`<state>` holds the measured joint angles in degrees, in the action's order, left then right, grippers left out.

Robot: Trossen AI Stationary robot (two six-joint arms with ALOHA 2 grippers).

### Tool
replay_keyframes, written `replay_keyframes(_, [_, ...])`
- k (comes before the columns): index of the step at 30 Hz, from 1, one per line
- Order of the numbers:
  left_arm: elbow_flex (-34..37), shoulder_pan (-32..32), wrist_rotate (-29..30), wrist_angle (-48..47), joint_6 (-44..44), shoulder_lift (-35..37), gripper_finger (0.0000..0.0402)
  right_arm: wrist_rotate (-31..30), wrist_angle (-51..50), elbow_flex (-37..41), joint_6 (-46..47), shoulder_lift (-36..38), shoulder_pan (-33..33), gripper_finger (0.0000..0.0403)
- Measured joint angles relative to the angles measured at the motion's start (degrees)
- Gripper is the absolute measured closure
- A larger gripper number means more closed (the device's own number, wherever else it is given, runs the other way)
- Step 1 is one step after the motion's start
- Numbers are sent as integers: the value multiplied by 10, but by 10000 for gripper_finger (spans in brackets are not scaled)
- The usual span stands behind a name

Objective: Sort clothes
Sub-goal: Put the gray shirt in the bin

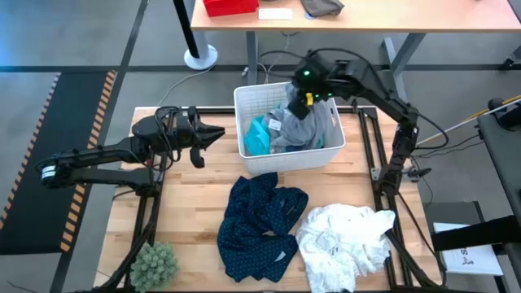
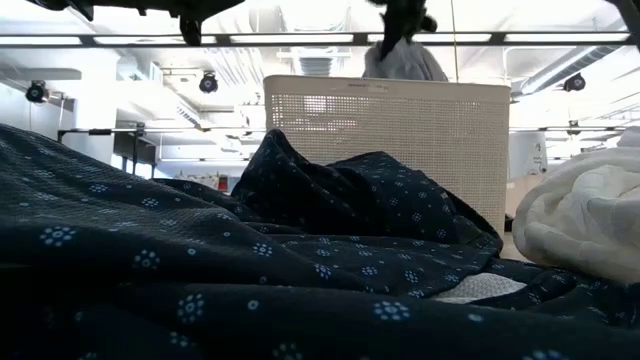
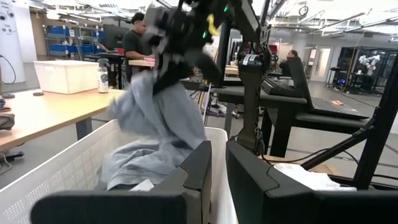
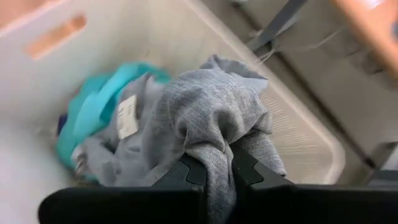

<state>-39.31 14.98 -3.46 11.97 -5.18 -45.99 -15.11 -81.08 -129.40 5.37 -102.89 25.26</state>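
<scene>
Right claw (image 4: 208, 171): pinching grey garment (image 4: 205, 118) above the bin (image 1: 330, 155).
Advice: lift until the hem clears the rim.
Left claw (image 1: 213, 137): idle, nearly pressed together.

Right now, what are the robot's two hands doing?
Left gripper: holding nothing, fingers nearly closed, beside the bin.
Right gripper: fingers shut on the grey garment, above the bin.

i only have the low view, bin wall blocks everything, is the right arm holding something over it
Observer: Yes, the right gripper has its jaws shut on the grey garment, above the white bin.
Operator: anything already in the bin
Observer: A teal garment lies inside, beside the grey one.
Operator: where's the left arm
Observer: The left gripper hovers left of the bin, holding nothing.
</scene>
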Motion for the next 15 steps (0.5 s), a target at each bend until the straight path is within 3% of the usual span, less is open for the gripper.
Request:
replay_keyframes(8, [0,0,0,0,-1,0,365,62,35,100,-10,-50,13,400])
replay_keyframes(15, [0,0,0,-1,-1,0,365,128,127,208,-9,-65,18,400])
